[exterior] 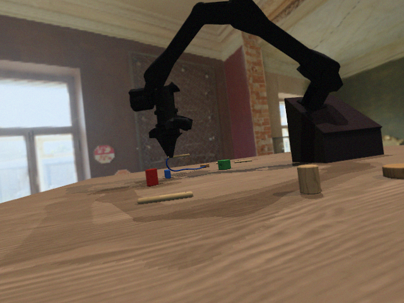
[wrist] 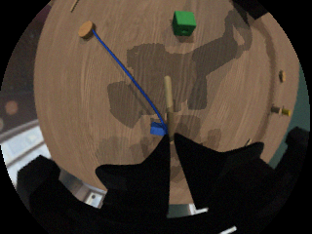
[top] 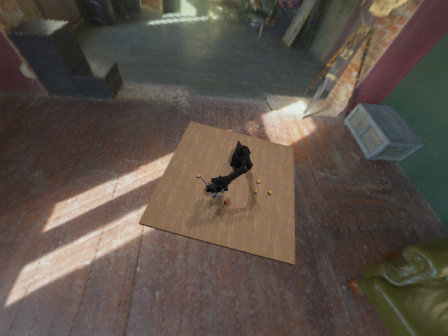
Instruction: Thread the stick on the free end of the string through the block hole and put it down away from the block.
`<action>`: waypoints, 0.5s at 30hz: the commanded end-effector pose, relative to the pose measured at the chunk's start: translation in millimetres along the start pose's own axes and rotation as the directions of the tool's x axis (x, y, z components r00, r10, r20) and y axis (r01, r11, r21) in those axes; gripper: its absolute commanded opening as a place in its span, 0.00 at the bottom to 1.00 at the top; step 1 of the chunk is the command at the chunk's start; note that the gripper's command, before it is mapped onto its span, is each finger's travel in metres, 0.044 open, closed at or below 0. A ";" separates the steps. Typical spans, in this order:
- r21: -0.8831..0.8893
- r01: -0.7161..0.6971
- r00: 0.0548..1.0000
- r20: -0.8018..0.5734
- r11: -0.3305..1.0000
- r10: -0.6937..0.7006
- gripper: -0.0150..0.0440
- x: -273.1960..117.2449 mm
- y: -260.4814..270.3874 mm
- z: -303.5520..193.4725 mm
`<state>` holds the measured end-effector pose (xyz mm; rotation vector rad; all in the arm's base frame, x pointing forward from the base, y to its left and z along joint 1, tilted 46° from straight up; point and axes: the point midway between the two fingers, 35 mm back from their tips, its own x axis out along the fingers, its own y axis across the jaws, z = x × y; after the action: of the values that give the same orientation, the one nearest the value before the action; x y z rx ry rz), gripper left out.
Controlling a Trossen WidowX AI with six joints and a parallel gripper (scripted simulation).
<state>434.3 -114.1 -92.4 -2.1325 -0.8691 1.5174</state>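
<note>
Gripper and threading stick near the green block (exterior: 224,164) (wrist: 183,23), the landmark, which stands on the table (top: 173,213) (exterior: 228,247) (wrist: 63,97). The gripper (top: 210,188) (exterior: 170,156) (wrist: 171,136) is nearly closed, its fingertips pinching the string-end stick (exterior: 182,155) (wrist: 168,93); the stick is raised above the table, outside the green block, its free end directed roughly towards it. The blue string (top: 204,180) (exterior: 185,169) (wrist: 129,76) sags from the fingertips to the wooden button (top: 198,176) (exterior: 204,165) (wrist: 87,29), apart from the green block.

Principal hazards: a dark spot on the green block's near face is probably the hole; should the stick arrive off its axis, its tip would probably strike the face and push or tip the block; since the grip is at the string end, a firm contact could pivot the stick between the fingertips; too low an approach could knock the blue block (top: 214,195) (exterior: 167,173) (wrist: 158,128), which lies beneath the gripper on the side away from the green block; overtravel past the green block could tauten the string against its fixed button.
</note>
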 end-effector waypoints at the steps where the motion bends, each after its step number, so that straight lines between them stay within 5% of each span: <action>1: 0.007 0.004 1.000 -0.005 1.000 -0.004 0.25 1.2 1.1 -5.9; 15: 0.007 0.005 1.000 -0.013 1.000 -0.005 0.25 1.9 -0.8 -16.5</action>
<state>448.0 -111.9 -87.1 -2.1337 -0.8661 1.5069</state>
